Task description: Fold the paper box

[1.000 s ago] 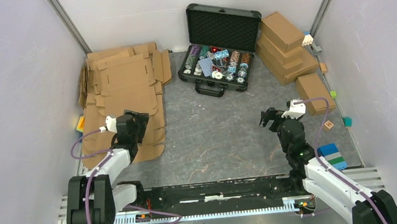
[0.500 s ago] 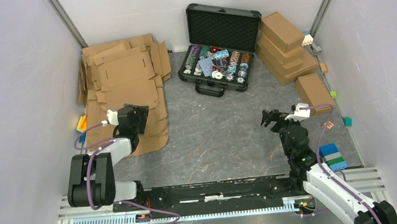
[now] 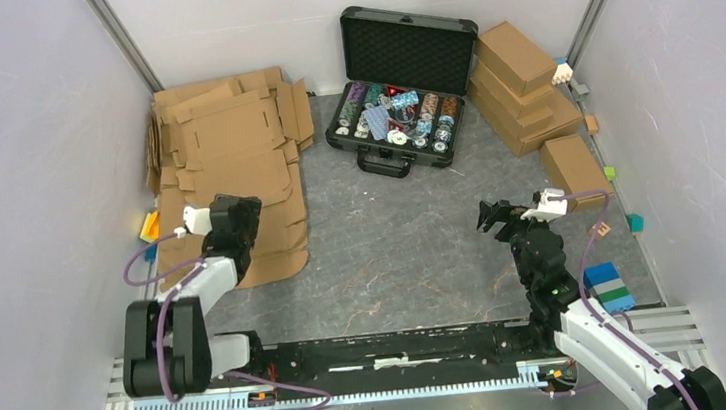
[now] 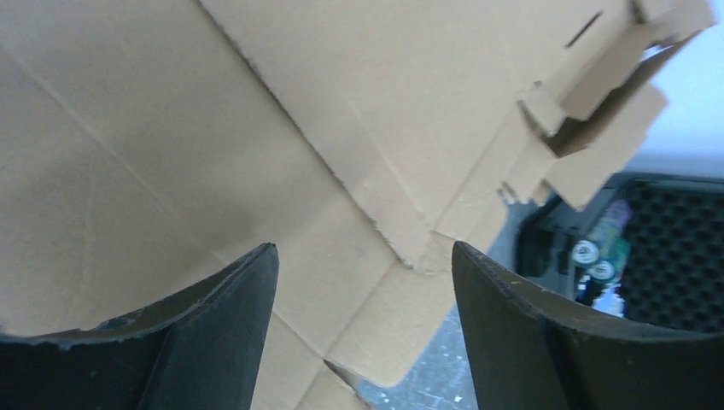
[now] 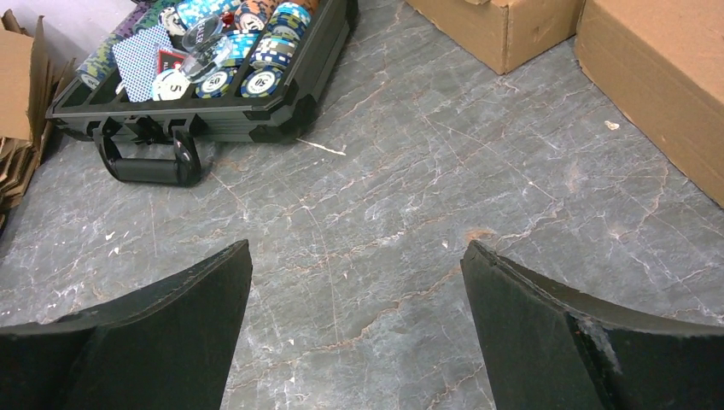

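Holding my left pincer (image 4: 363,256) low, jaws apart, over the paper box (image 4: 171,128) lying atop the stack (image 3: 232,137) at the surface's (image 3: 394,252) left side, I fear pinching several overlapping blanks together; my right pincer (image 5: 354,256) hangs wide open, well apart.

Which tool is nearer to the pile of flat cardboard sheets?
Left. The left tool is directly over the pile; the right tool is across the table, over bare surface.
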Robot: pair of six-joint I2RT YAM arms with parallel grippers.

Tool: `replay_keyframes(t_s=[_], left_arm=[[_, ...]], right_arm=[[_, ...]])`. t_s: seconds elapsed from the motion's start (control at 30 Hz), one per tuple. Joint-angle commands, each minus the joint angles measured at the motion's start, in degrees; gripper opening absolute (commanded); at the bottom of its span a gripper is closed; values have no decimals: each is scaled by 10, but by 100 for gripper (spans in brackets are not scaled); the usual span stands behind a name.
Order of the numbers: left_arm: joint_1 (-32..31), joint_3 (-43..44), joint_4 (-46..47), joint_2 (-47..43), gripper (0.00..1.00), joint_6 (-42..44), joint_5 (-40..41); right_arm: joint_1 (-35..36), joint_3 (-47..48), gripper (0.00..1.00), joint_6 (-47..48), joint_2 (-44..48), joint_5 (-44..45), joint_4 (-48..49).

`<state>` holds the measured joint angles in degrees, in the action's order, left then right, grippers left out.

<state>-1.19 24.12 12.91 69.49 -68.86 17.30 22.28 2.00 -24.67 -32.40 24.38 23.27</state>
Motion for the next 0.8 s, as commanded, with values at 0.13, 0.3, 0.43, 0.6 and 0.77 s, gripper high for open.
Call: replay_keyframes(t_s=[0.13,0.3,0.43,0.6,0.77], left_arm=[[9,43,97,145,77,-28,-41],[11,66,117,183,75,-24,-46],[11,80,122,208,75,-30,-47],[11,72,214,256,65,-60,-76],[11,45,306,256,61,-60,-61]], right_arm=[[1,-15,98,5,0,-15,36],[1,-17,98,5,6,-21,43],[1,-17,98,6,7,-22,43],[2,-17,98,5,11,-28,53],[1,-40,97,10,17,-39,68]])
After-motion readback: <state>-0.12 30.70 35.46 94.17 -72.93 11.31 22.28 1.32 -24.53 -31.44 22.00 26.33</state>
